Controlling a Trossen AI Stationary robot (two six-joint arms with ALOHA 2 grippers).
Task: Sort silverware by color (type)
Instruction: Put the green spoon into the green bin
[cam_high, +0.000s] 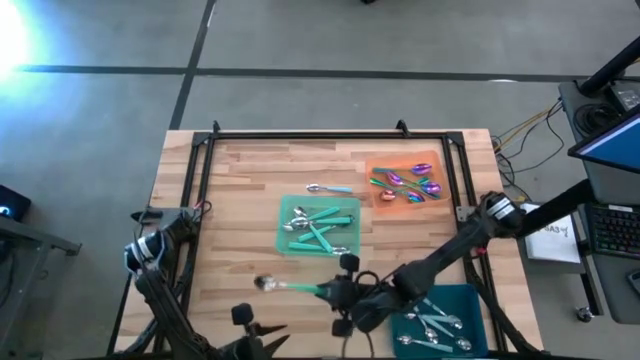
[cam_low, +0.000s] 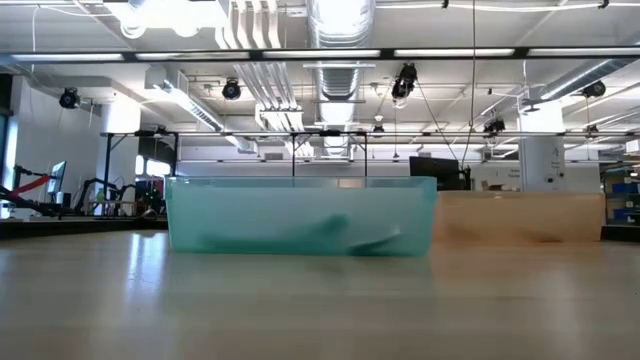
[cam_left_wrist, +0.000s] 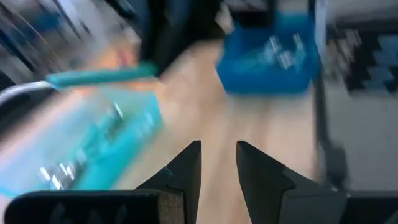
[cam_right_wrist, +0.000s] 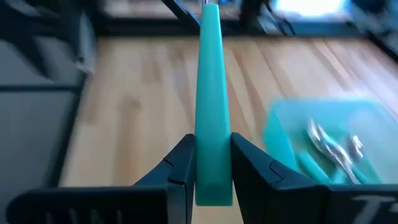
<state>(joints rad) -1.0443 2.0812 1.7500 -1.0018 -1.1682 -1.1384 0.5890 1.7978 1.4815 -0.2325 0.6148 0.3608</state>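
My right gripper (cam_high: 340, 296) hovers over the near middle of the table, shut on a spoon (cam_high: 290, 286) with a teal handle and a silver head (cam_high: 265, 283). The spoon points toward the table's left. My left gripper (cam_high: 256, 332) waits open at the near edge, touching nothing. Several teal-handled spoons lie in the green tray (cam_high: 285, 212). Iridescent purple-pink pieces lie in the orange tray (cam_high: 378, 163). Silver pieces with light blue handles lie in the dark teal tray (cam_high: 470, 296). One teal-handled spoon (cam_high: 328, 188) lies flat on the table, beyond the green tray. My right gripper pinches the free end of the spoon's teal handle (cam_right_wrist: 211, 163) between its two fingers (cam_right_wrist: 181, 167). The fingers reach toward the table's left and lie along the handle. The spoon sticks straight out ahead of them, roughly level, and looks lifted clear of the wood.
The green tray (cam_low: 300, 215) sits mid-table, the orange tray (cam_low: 520, 218) at the far right and the dark teal tray (cam_left_wrist: 267, 59) at the near right corner. A black rail (cam_high: 330, 134) frames the table. Bare wood (cam_high: 240, 200) spreads over the left half.
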